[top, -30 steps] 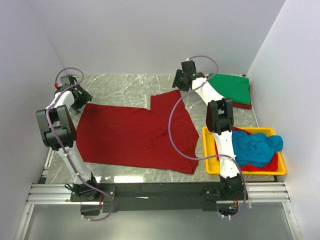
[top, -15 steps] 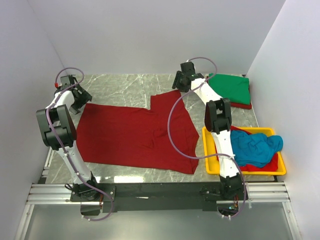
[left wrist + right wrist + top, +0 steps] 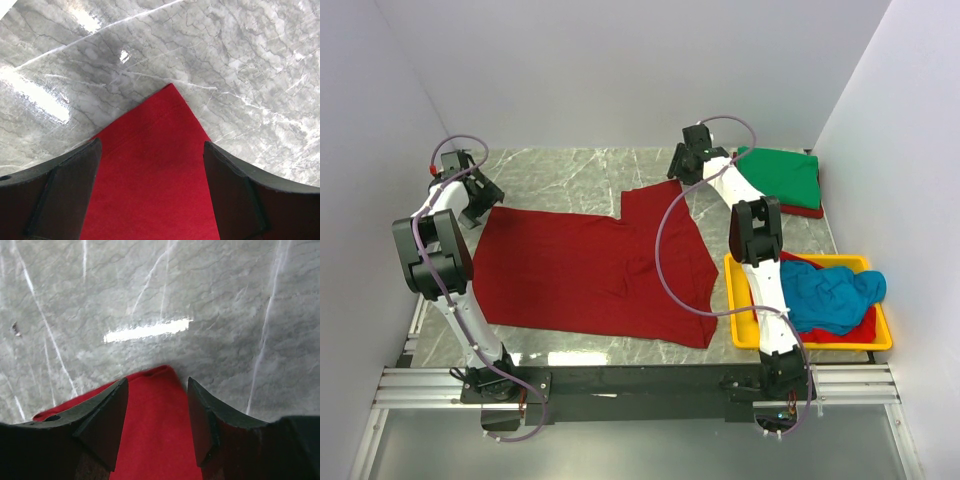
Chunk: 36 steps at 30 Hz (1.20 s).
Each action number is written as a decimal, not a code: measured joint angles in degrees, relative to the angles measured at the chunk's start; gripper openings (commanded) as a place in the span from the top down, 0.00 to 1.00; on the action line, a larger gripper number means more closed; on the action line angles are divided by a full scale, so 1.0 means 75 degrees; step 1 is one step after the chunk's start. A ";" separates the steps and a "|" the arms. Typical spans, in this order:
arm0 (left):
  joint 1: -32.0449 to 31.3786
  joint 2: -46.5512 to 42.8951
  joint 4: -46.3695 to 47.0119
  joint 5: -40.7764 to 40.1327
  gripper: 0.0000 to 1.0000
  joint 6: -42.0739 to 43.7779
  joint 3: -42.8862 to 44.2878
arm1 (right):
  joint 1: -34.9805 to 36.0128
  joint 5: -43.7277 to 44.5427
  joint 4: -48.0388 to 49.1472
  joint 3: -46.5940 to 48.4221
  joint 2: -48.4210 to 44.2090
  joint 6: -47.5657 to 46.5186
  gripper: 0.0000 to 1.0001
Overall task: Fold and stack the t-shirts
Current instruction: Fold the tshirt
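We are shifting our right gripper [image 3: 157, 390] slightly. It and our left gripper [image 3: 152, 145] are hanging open, straddling the red shirt's [image 3: 590, 265] far corners.

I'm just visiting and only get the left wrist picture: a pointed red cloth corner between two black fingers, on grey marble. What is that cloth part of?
Observer: It is one corner of a dark red t-shirt. The overhead view shows the shirt spread flat across the middle of the table.
Operator: Is the other arm near that shirt too?
Observer: Yes. The right gripper is at a different corner of the same shirt, at the far side of the table. Its jaws are open either side of that corner.
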 measured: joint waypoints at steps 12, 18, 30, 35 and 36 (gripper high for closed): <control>0.0000 0.0000 -0.0003 0.0085 0.12 0.0085 0.0000 | -0.0070 -0.0009 -0.0093 0.0463 0.0408 0.0160 0.46; 0.0000 0.0009 -0.0003 0.0122 0.12 0.0090 0.0000 | -0.0073 -0.0032 -0.0189 0.0478 0.0414 0.0169 0.59; 0.0000 0.0221 -0.0023 0.0134 0.12 0.0149 0.0012 | -0.0073 -0.0201 -0.0385 0.0478 0.0420 0.0175 1.00; -0.0012 0.0221 -0.0119 0.0012 0.13 0.0128 0.0259 | -0.0073 -0.0195 -0.0277 0.0370 0.0414 0.0201 1.00; -0.0023 0.0224 -0.0131 -0.0052 0.14 0.0111 0.0326 | -0.0073 -0.0204 -0.0169 0.0259 0.0370 0.0227 1.00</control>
